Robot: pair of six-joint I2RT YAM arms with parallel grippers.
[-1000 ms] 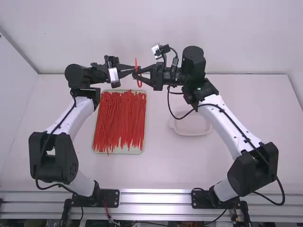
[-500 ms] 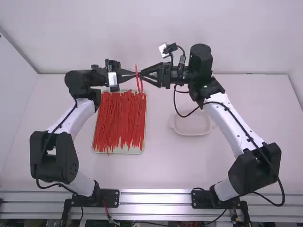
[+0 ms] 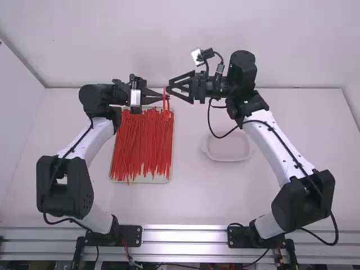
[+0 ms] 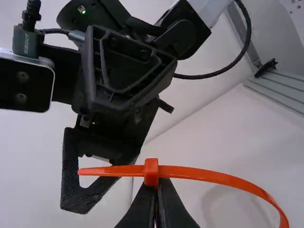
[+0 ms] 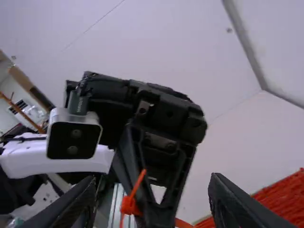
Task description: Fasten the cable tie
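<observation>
High view: nearest the arm bases, a tray [image 3: 172, 163] is seen on the table, heaped with loose ties [image 3: 143, 143], and a white dish [image 3: 228, 148] is set beside it to the right. Beyond the tray's far end, above the table, the two grippers are brought tip to tip. The left gripper [image 3: 162, 98] is pressed together on one red tie [image 3: 165, 95], which is held up in the air, clear of the heap. The right gripper [image 3: 170, 91] is spread wide just beside it, and nothing is held in it.

From the left wrist view, the tie is seen to be pinched just under its square head [image 4: 151, 170]. A short pointed tail [image 4: 92, 171] is pushed out on one side, toward the right gripper, while the long strap [image 4: 228, 180] is bowed away on the other. The tail therefore seems to be threaded through the head already. The loop itself is cut off by the frame edge, so how far it is drawn cannot be told.

The tie is judged to be very light, thin and springy, with a smooth skin that is easily let slip. The head is the stiffest part and is well suited to the anchoring pinch now applied. The free tail would best be taken flat across its width, close to the head, where less bending is allowed. A pull in line with the head is called for. A skewed pull could twist the strap out of the left pinch.
</observation>
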